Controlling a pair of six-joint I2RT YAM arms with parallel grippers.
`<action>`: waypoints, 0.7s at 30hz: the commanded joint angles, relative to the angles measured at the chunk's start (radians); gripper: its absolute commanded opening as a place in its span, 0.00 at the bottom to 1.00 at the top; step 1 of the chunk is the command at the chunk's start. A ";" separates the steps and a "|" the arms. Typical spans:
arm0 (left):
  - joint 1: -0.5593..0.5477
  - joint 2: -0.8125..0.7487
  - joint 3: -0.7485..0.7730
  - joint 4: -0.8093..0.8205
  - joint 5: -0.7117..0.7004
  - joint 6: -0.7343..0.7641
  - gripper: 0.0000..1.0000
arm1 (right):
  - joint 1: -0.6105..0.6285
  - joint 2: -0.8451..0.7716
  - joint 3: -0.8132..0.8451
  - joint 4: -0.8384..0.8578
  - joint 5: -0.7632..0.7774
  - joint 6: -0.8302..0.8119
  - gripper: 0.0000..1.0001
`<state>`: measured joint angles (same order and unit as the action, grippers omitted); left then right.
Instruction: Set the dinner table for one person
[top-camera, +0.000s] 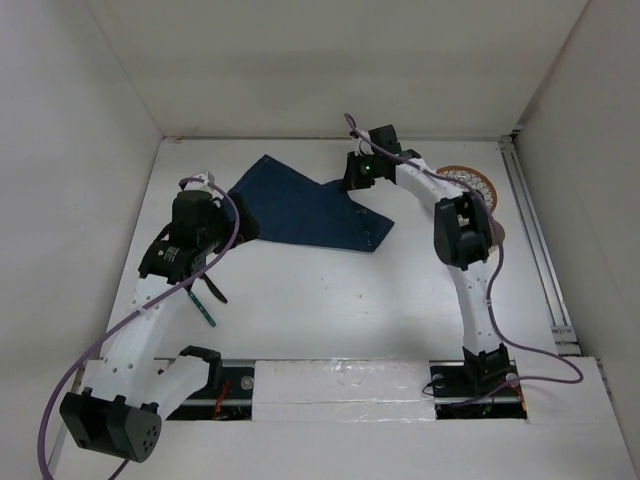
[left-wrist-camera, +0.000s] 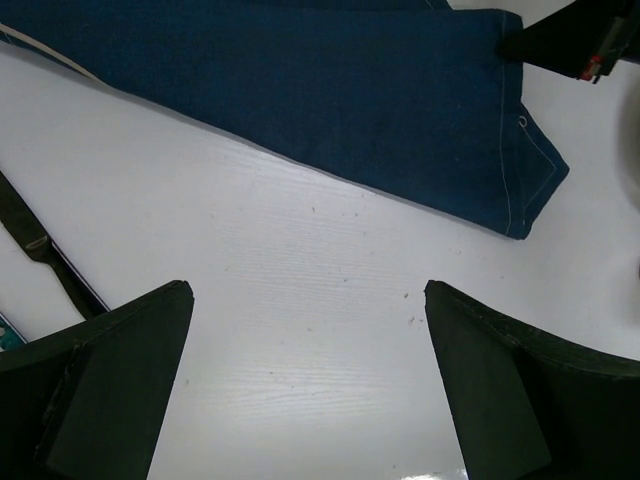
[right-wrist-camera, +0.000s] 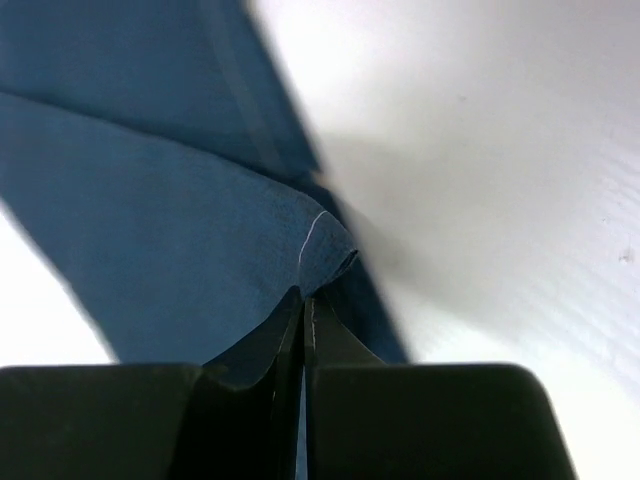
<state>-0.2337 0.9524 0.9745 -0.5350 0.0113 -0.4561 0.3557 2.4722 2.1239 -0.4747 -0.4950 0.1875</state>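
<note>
The dinner table (top-camera: 330, 300) is a white tabletop. On its far half lies a dark blue cloth placemat (top-camera: 300, 210), folded over itself. My right gripper (top-camera: 356, 180) is at the placemat's far right edge. In the right wrist view its jaws (right-wrist-camera: 305, 305) are shut on a raised fold of the blue cloth (right-wrist-camera: 150, 200). My left gripper (top-camera: 243, 228) hovers at the placemat's left side. In the left wrist view it (left-wrist-camera: 308, 290) stands open over bare table, with the placemat (left-wrist-camera: 300, 90) just beyond its fingers (left-wrist-camera: 120, 380).
A round brown-rimmed patterned dish (top-camera: 470, 180) sits at the far right, partly behind the right arm. Dark cutlery (top-camera: 213, 291) and a teal-handled piece (top-camera: 203, 306) lie left of centre under the left arm; the dark utensil (left-wrist-camera: 40, 250) shows at the left wrist view's edge. White walls enclose the table.
</note>
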 joint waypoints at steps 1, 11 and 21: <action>0.004 -0.018 -0.017 0.038 -0.001 0.005 0.99 | 0.017 -0.243 -0.114 0.192 -0.040 -0.003 0.05; 0.013 -0.018 -0.026 0.056 -0.020 -0.004 0.99 | 0.164 -0.684 -0.762 0.405 -0.125 0.058 0.08; 0.033 0.000 -0.028 0.078 -0.066 -0.042 0.99 | 0.382 -1.096 -1.234 0.479 0.061 0.173 0.88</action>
<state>-0.2092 0.9531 0.9447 -0.4881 -0.0181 -0.4728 0.7315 1.5024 0.9226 -0.0788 -0.5163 0.3164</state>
